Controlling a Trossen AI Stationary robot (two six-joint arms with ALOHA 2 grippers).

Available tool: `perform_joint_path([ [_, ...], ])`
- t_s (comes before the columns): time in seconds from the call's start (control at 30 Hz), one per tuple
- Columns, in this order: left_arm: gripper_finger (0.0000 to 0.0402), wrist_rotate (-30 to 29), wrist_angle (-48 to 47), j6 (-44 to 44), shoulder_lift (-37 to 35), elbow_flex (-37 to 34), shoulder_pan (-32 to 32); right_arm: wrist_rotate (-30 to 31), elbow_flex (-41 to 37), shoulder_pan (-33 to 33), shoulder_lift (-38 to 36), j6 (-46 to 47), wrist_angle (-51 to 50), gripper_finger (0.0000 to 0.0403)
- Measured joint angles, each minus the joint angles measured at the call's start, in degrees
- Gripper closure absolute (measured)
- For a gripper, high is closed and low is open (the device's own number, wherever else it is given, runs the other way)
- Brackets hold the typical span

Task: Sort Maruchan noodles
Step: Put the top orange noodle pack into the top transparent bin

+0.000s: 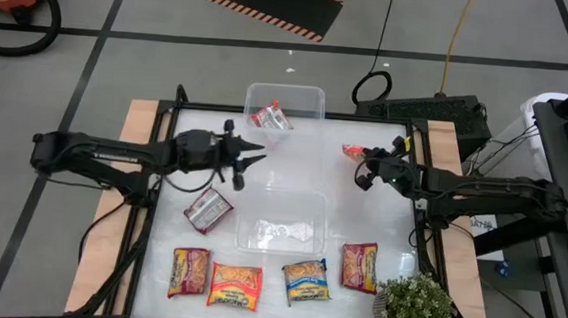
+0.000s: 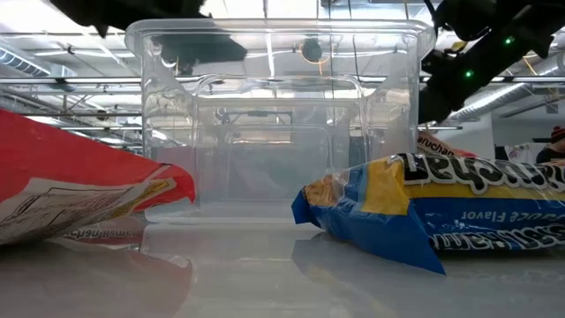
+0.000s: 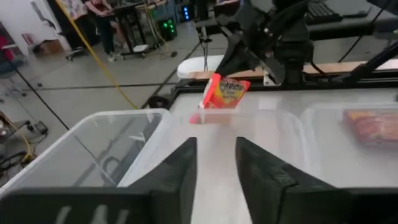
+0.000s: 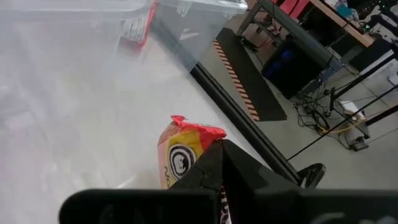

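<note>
High view, right gripper [image 1: 360, 171]: it is being held over the table's 1 o'clock area, jaws closed on an orange-red noodle packet [image 1: 353, 151] that is sticking out toward 9 to 10 o'clock from the fingertips.
High view, far bin [image 1: 286, 101]: it is lying toward 10 o'clock from the held packet, one red-white packet [image 1: 270, 117] already inside; this is judged the nearer bin for the right arm, though which bin suits the colour cannot be told.
High view, near bin [image 1: 281, 222]: it is sitting at the table's centre, toward 7 o'clock from the right gripper, with bare table between them.
High view, left gripper [image 1: 245, 160]: it is hovering just at 7 o'clock of the far bin, nothing seen between the fingers.
High view, loose packets: a silver-red packet [image 1: 207, 209] is lying at 7 o'clock of the left gripper, long axis tilted; four more are lined along the 6 o'clock edge beside a potted plant [image 1: 416, 311].
Low view: the near bin is being seen head-on, a red packet [image 2: 84, 196] at 9 o'clock and a blue-yellow packet [image 2: 441, 208] at 3 o'clock; the jaws cannot be judged here.
Left wrist view: the left fingers [image 3: 180, 168] are standing apart, empty, a bin rim just below; the held packet is hanging from the right gripper straight ahead.
Right wrist view: the right fingers [image 4: 217, 165] are pinching the packet's end, its long axis running away from the jaws; the far bin is lying ahead, the table edge close alongside.
</note>
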Motion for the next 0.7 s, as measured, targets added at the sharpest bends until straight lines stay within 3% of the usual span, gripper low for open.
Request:
perform_joint_path([
  [0.27, 0.0200, 2.2, 1.0, 0.9, 10.9, 7.9, 3.5, 0.0, 0.0, -0.5, -1.7, 0.7, 4.5, 0.0403],
  [0.7, 0.0195, 12.5, -3.8, 4.1, 18.4, 20.1, 7.7, -0.1, 0.1, -0.5, -4.5, -9.8, 18.7, 0.0403],
])
